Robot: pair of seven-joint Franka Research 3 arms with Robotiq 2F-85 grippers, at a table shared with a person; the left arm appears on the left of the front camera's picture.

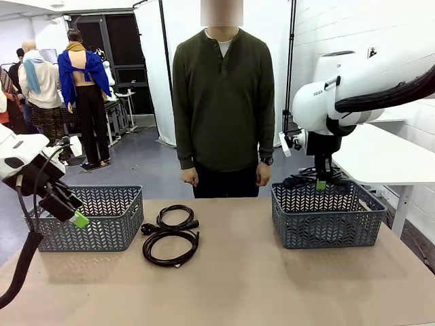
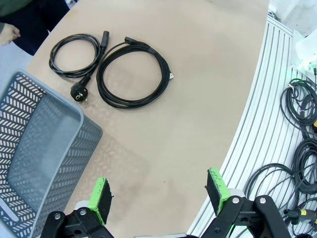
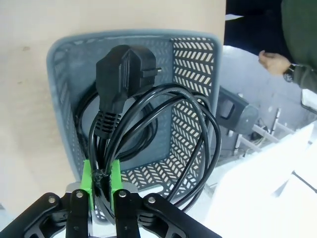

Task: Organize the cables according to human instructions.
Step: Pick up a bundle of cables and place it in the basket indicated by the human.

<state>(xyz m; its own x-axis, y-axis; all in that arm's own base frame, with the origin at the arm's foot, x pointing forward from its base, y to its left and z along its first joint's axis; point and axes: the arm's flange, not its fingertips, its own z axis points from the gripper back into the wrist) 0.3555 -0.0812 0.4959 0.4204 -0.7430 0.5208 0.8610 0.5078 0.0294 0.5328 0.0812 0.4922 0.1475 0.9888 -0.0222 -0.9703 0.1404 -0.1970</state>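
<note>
Nearest, over the left part of the table [image 1: 272,292] by its near edge, the left gripper [image 2: 158,191] is hovering with its green-padded fingers spread wide apart. It is gripping nothing, and bare tabletop is showing between the pads.

Just beyond it, at the table's left end, the left basket [image 1: 102,224] is sitting upright, grey with herringbone slots.

At the table's middle, two coiled black cords are lying flat. The larger cable [image 2: 101,79] is resting on the side closer to the table's near edge. The smaller cable [image 2: 79,92] is lying just beside it toward the far edge, its round plug pointing at the table's left end. Whether the two are touching, I cannot tell.

At the table's right end, the right basket [image 1: 326,224] is standing level with the left one. Above its opening the right gripper [image 3: 101,181] is pinching its pads tightly on the gathered strands of the held cable [image 3: 121,74]. The cable's chunky plug and loops are dangling down over the basket's inside. Whether they are reaching the basket floor is unclear.

Past the table's far edge, at its middle, the person [image 1: 223,102] is standing facing the table, arms hanging, hands loose at the hips.
</note>
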